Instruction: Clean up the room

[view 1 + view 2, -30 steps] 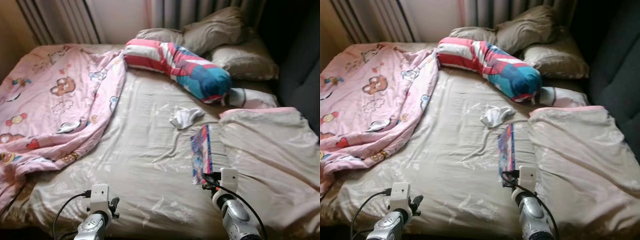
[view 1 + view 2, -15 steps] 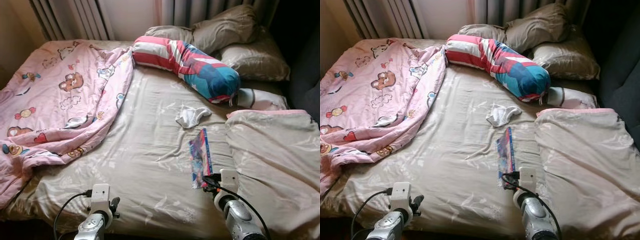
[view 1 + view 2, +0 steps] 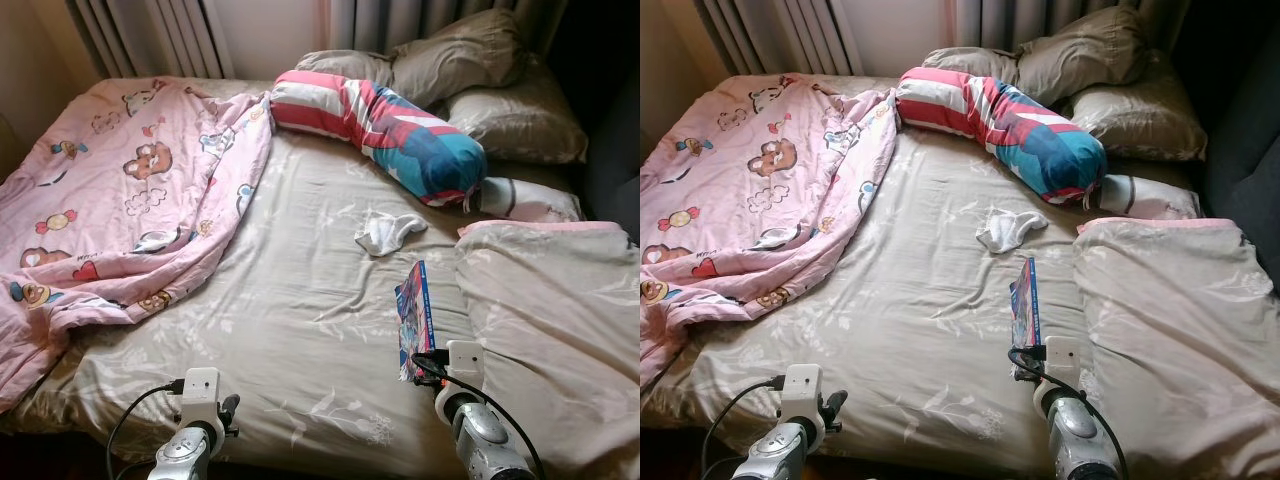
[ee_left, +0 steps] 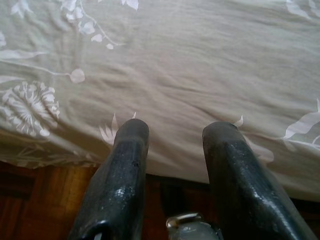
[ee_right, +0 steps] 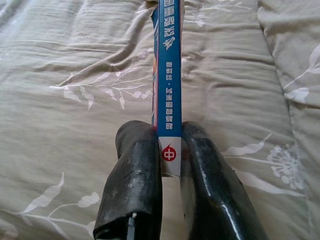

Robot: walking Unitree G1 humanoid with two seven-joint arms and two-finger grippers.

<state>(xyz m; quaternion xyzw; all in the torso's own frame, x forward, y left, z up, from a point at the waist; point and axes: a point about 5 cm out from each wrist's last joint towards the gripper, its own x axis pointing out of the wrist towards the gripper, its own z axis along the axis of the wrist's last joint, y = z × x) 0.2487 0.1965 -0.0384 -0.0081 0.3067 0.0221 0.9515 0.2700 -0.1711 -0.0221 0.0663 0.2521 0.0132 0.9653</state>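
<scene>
Right hand (image 5: 170,150) pinches a book (image 5: 167,75) by its spine, on edge above the bed (image 3: 300,330), for tidying away; left hand (image 4: 175,140) waits open.

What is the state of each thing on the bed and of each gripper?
Book: held on edge, spine up, raised off the sheet.
Right gripper: shut on the book.
Left gripper: open, holding nothing, at the bed's near edge.
Sock: crumpled, lying loose on the sheet.
Pink blanket: rumpled, spread over the left side.
Bolster: lying across the bed by the pillows.
</scene>
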